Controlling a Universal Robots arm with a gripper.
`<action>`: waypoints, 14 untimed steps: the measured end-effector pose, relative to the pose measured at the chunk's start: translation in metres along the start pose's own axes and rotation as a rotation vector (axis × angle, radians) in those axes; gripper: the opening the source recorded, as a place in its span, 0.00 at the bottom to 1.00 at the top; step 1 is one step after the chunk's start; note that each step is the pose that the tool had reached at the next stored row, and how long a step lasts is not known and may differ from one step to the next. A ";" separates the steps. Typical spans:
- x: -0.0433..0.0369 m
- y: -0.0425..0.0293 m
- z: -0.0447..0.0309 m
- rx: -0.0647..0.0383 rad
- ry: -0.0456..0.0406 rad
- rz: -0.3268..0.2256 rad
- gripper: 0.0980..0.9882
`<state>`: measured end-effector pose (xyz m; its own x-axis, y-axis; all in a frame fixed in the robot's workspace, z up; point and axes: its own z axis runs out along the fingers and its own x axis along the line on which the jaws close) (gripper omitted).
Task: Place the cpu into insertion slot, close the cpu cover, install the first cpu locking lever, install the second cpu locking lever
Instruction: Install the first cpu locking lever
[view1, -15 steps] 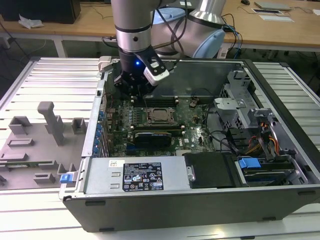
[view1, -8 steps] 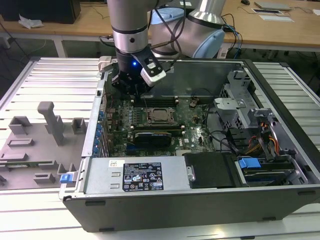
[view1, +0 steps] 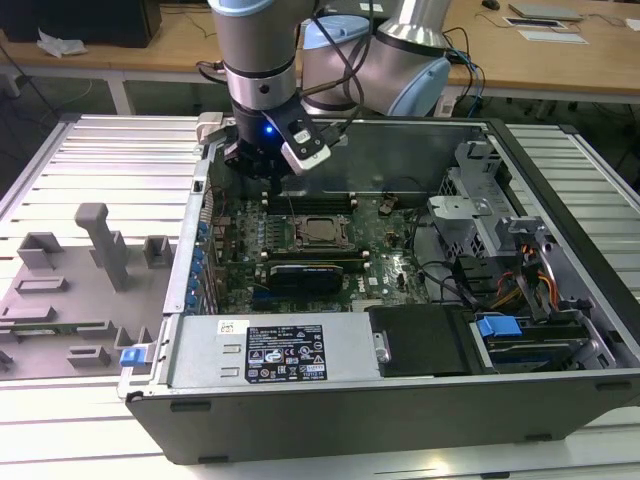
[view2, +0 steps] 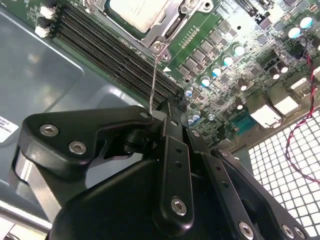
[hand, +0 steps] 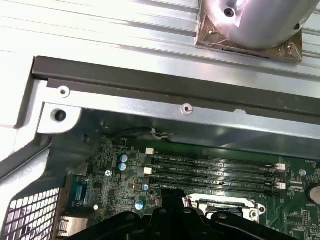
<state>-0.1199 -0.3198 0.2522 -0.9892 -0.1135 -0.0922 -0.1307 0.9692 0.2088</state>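
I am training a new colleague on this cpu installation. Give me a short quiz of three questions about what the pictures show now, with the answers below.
1. True or false: the cpu lies on the board with the cpu cover flat around it.
2. In the exterior view, the gripper hangs over: A) the motherboard; B) the grey tray outside the case; C) the coloured cables.
3. In the second wrist view, which thin metal part runs from the cover's corner toward the gripper?

Key: 1 true; 2 A; 3 a locking lever.
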 end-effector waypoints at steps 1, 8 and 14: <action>0.0000 0.0000 -0.0001 0.000 0.0001 0.000 0.01; -0.0091 -0.0013 0.0005 0.000 0.0001 0.000 0.01; -0.0264 -0.0036 0.0017 0.000 0.0000 0.000 0.01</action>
<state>-0.0932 -0.3198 0.2522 -0.9892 -0.1136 -0.0922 -0.1308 0.9692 0.2088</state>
